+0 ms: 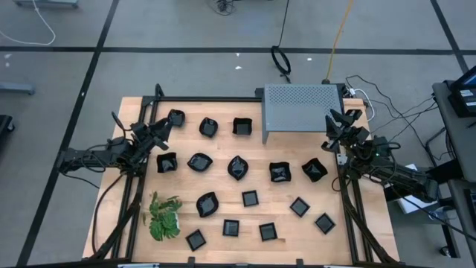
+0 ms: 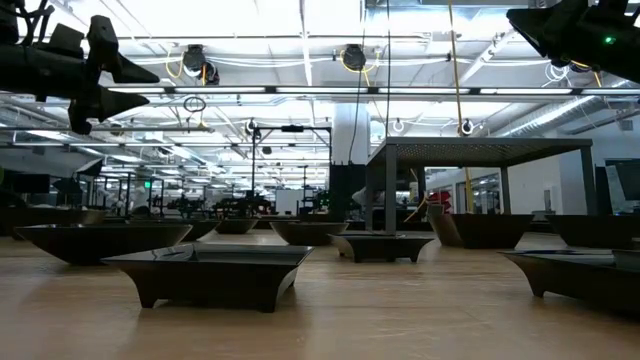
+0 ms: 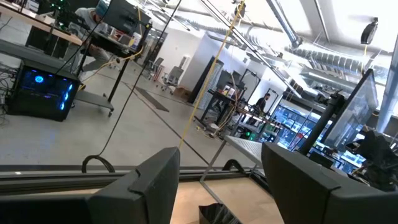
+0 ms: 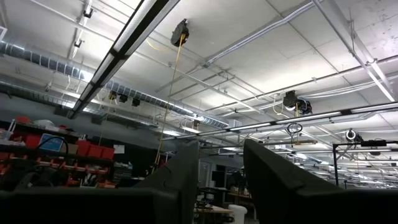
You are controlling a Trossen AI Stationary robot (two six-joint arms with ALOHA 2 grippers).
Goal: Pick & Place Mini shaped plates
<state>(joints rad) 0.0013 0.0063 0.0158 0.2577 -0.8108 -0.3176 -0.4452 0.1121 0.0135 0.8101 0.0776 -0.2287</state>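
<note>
Several small black plates (image 1: 238,168) of square, round and leaf-like shape rest flat on the wooden table, in loose rows across its middle; in the low view the nearest square one (image 2: 212,270) sits on its foot. My left gripper (image 1: 163,132) hovers open over the table's left side, near the far-left plate (image 1: 175,117), its fingers (image 3: 155,180) apart and empty. My right gripper (image 1: 334,123) hovers open at the table's right side beside the grey box, fingers (image 4: 186,168) apart, pointing up into the room.
A grey perforated metal box (image 1: 302,108) stands at the far right of the table. A green leafy plant (image 1: 164,217) lies near the left front corner. Black frame rails (image 1: 208,99) run along the table's far and side edges. Cables lie on the floor beyond.
</note>
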